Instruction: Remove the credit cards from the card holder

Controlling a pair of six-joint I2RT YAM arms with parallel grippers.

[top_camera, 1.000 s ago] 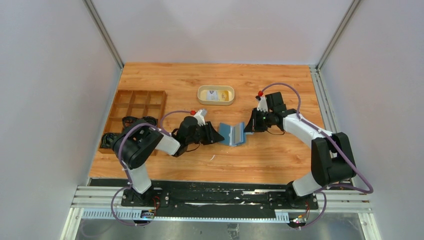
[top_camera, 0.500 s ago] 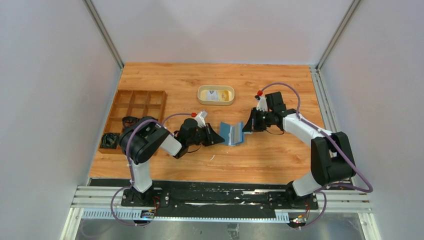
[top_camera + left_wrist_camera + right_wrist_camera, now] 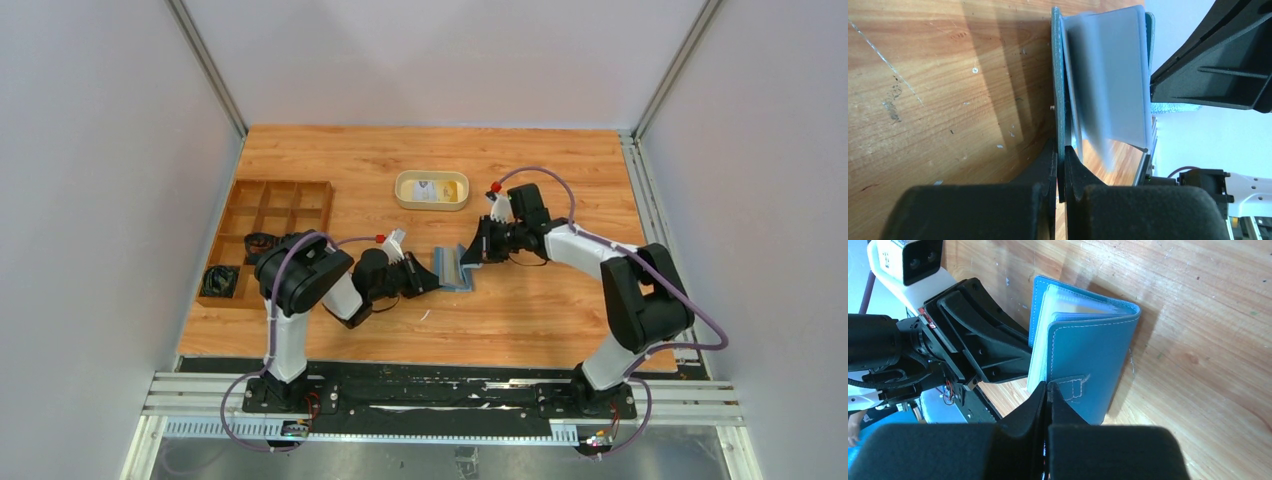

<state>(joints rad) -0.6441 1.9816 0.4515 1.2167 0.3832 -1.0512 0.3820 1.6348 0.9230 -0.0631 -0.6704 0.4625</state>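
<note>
The teal-blue card holder [image 3: 455, 268] lies on the table with its right cover lifted, partly open, held between both grippers. My left gripper [image 3: 436, 278] is shut on the edge of its left cover [image 3: 1058, 80], with the pale inner sleeves [image 3: 1108, 75] fanned to the right. My right gripper [image 3: 469, 257] is shut on the other cover by the snap tab [image 3: 1070, 387]. In the right wrist view the card holder [image 3: 1093, 350] shows whitish pockets; whether they hold credit cards I cannot tell. A whitish card [image 3: 426, 189] and a yellowish one [image 3: 452, 188] lie in the oval tray.
The oval beige tray [image 3: 432, 207] sits just behind the card holder. A brown wooden compartment box [image 3: 290, 205] stands at the left with dark coiled items [image 3: 219, 280] in its near cells. The side walls stand close on both sides.
My left gripper has shut on the card holder's left cover. My right gripper and the holder have shifted a little to the left, and the holder is now folded narrower.
</note>
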